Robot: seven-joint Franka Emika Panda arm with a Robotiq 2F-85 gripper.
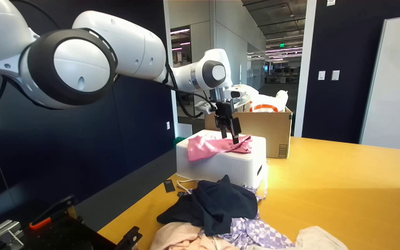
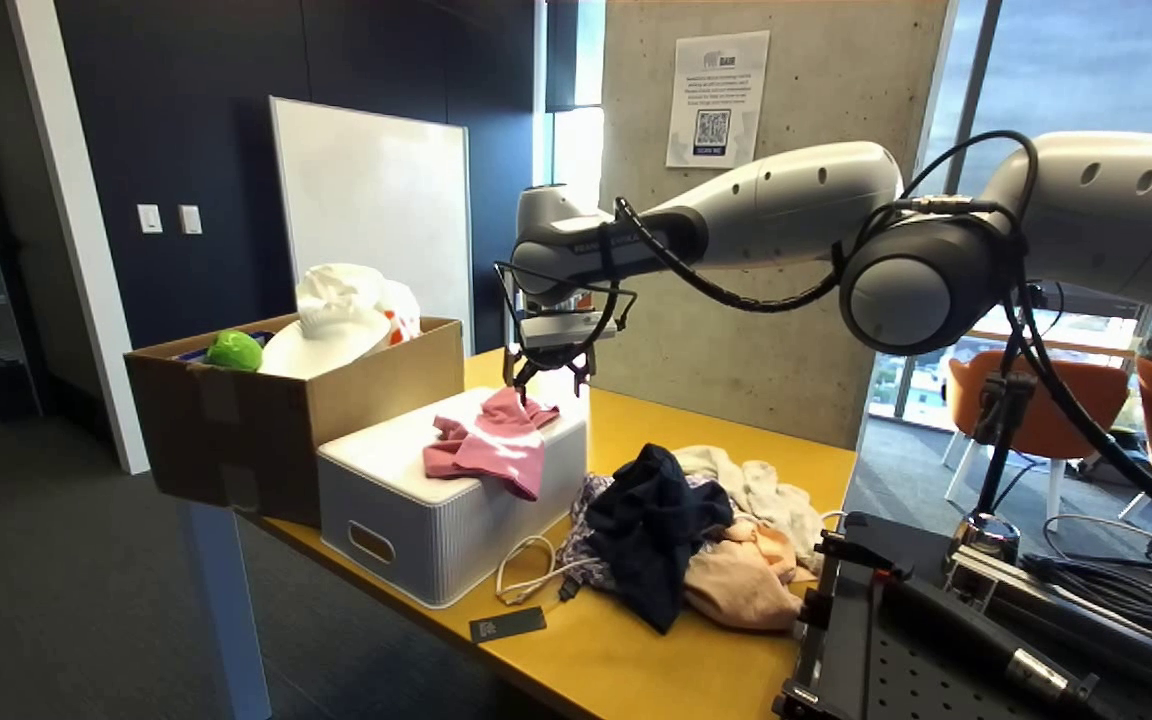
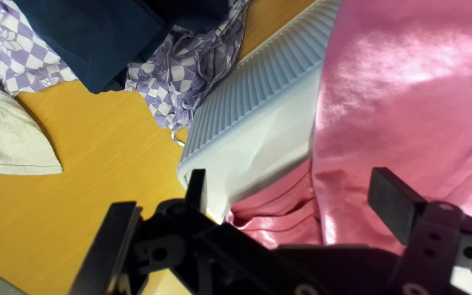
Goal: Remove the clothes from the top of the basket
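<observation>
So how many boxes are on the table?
2. The white ribbed rectangular box has the shiny pink cloth lying on top, and the open brown cardboard box stands next to it. Both are on the yellow table. A small one behind them could be hidden.

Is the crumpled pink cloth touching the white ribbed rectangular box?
Touching. In both exterior views, the crumpled pink cloth lies on the white ribbed rectangular box and drapes over its edge.

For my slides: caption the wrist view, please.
Open claw over a pink garment on the white basket, navy garment and purple-checked cloth alongside.
</observation>
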